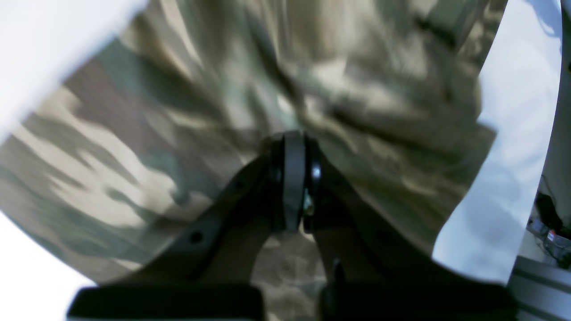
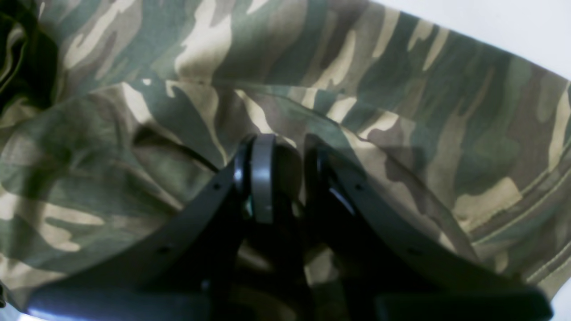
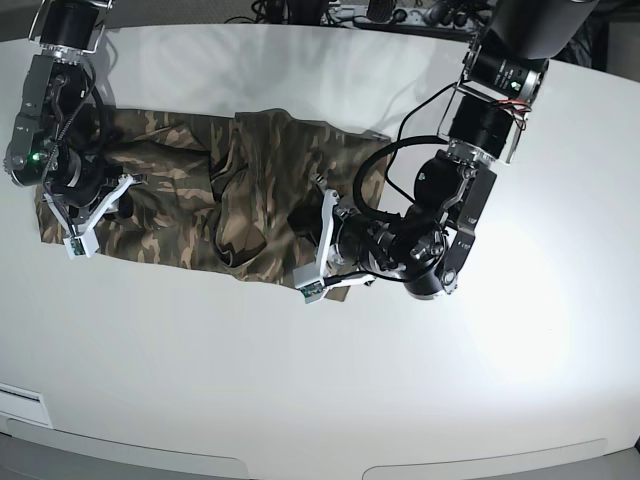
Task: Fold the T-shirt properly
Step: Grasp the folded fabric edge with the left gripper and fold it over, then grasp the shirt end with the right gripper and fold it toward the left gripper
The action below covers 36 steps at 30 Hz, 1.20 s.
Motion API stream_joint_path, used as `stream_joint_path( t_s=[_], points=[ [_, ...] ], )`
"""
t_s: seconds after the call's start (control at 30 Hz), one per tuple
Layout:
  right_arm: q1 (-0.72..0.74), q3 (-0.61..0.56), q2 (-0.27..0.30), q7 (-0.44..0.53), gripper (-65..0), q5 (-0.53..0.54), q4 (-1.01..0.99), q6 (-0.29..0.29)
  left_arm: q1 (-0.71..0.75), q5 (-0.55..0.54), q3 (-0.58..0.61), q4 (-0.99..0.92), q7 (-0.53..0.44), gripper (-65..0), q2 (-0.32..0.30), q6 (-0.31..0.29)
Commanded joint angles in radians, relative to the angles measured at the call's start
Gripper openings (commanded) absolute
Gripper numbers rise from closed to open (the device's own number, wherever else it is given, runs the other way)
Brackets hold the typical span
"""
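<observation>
The camouflage T-shirt [image 3: 200,200] lies crumpled across the white table, its middle bunched into ridges. In the base view my left gripper [image 3: 318,240] sits at the shirt's right-hand edge. The left wrist view shows it [image 1: 294,136] shut, with folds of the blurred T-shirt [image 1: 178,111] gathering at its tips. My right gripper [image 3: 100,212] hovers over the shirt's left end. Seen from the right wrist, the right gripper [image 2: 290,142] has its fingers apart above the wrinkled T-shirt [image 2: 401,111], with nothing between them.
The white table [image 3: 400,380] runs around the shirt on all sides. Cables and dark equipment [image 3: 400,15] line the far edge. A metal frame rail [image 1: 542,290] shows past the table edge in the left wrist view.
</observation>
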Motion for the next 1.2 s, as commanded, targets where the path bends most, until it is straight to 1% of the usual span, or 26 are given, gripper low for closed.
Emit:
stream_joint_path(
  t_s=[0.0, 0.17, 0.3, 0.37, 0.47, 0.5, 0.6, 0.67, 0.83, 0.93, 1.03, 1.17],
  points=[
    [0.020, 0.005, 0.015, 0.008, -50.1, 0.009, 0.011, 0.000, -0.026, -0.018, 0.000, 0.016, -0.035, -65.0, 0.008, -0.018],
    [0.060, 0.005, 0.017, 0.008, -50.1, 0.008, 0.011, 0.016, 0.041, 0.060, 0.000, 0.016, -0.083, -65.0, 0.008, -0.026],
    [0.100, 0.005, 0.031, 0.004, -49.7, 0.005, 0.011, -0.001, 0.108, 0.154, 0.000, 0.016, -0.140, -65.0, -0.004, -0.024],
    [0.119, 0.005, 0.047, 0.003, -49.7, 0.004, 0.011, -0.004, 0.128, 0.196, -0.001, 0.016, -0.170, -65.0, -0.024, 0.007],
    [0.134, 0.005, 0.086, -0.006, -49.4, 0.003, 0.011, -0.006, 0.148, 0.228, -0.002, 0.016, -0.180, -65.0, -0.063, 0.034],
    [0.134, 0.006, 0.101, -0.013, -48.5, -0.001, 0.011, -0.016, 0.150, 0.227, -0.002, 0.016, -0.178, -65.0, -0.080, 0.041],
    [0.134, 0.012, 0.140, -0.033, -42.6, -0.041, 0.011, -0.083, 0.151, 0.226, -0.003, 0.016, -0.172, -65.0, -0.133, 0.066],
    [0.132, 0.030, 0.154, -0.058, -39.2, -0.053, 0.011, -0.108, 0.151, 0.223, -0.002, 0.017, -0.172, -65.0, -0.163, 0.071],
    [0.082, 0.112, 0.154, -0.072, -39.1, -0.052, 0.011, -0.115, 0.151, 0.185, -0.003, 0.020, -0.141, -65.0, -0.209, 0.070],
    [0.043, 0.158, 0.153, -0.092, -39.1, -0.050, 0.011, -0.129, 0.150, 0.165, -0.005, 0.021, -0.143, -65.0, -0.237, 0.070],
    [0.002, 0.204, 0.151, -0.090, -39.1, -0.048, 0.010, -0.129, 0.148, 0.117, -0.006, 0.023, -0.142, -65.0, -0.244, 0.070],
    [-0.050, 0.266, 0.151, -0.057, -39.0, -0.040, 0.010, -0.154, 0.147, 0.086, -0.008, 0.028, -0.147, -65.0, -0.244, 0.069]
  ],
)
